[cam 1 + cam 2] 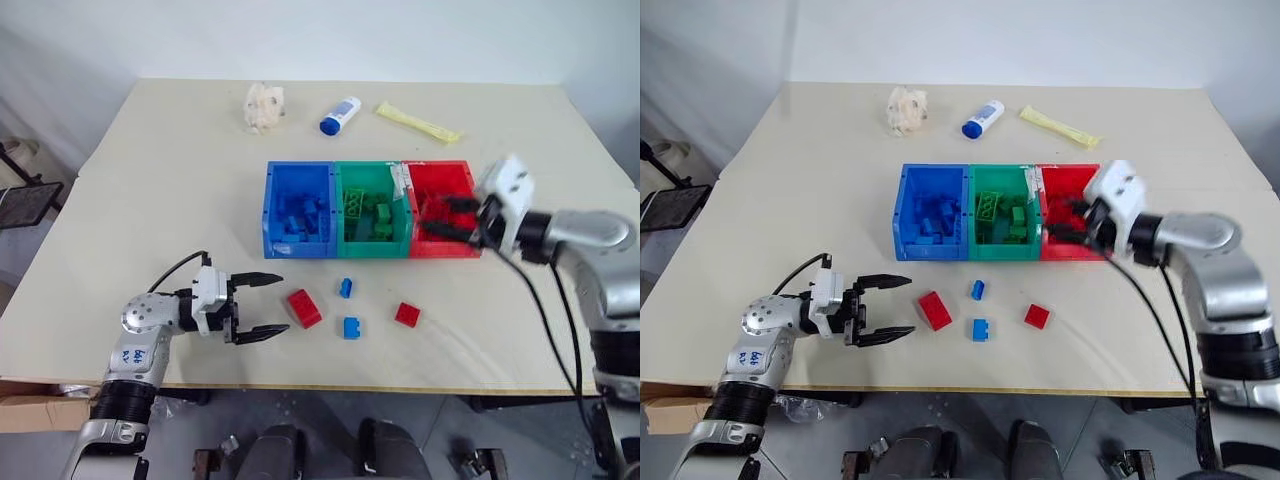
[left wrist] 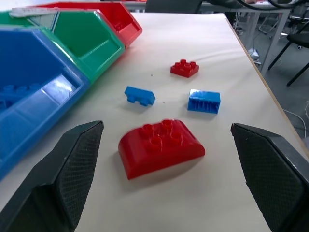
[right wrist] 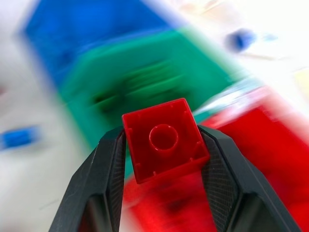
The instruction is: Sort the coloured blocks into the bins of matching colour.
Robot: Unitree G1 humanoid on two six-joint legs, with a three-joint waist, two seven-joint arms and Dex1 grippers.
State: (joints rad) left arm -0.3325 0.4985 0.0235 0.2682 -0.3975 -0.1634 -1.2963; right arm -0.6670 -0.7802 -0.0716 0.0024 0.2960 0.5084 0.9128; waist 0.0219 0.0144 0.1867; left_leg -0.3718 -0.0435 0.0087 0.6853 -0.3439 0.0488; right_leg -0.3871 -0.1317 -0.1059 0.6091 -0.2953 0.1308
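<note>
Red brick [image 3: 165, 146] pinched in right gripper [image 3: 164, 154] above red bin [image 1: 455, 180], imo center before dropping; left gripper [image 1: 262, 305] spread.

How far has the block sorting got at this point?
Done: the blue bin and green bin each hold blocks of their own colour. In hand: the right gripper is shut on a small red block above the red bin. Left: four blocks lie on the table, a curved red block, a small red one and two blue ones. The left gripper is open beside them.
</note>
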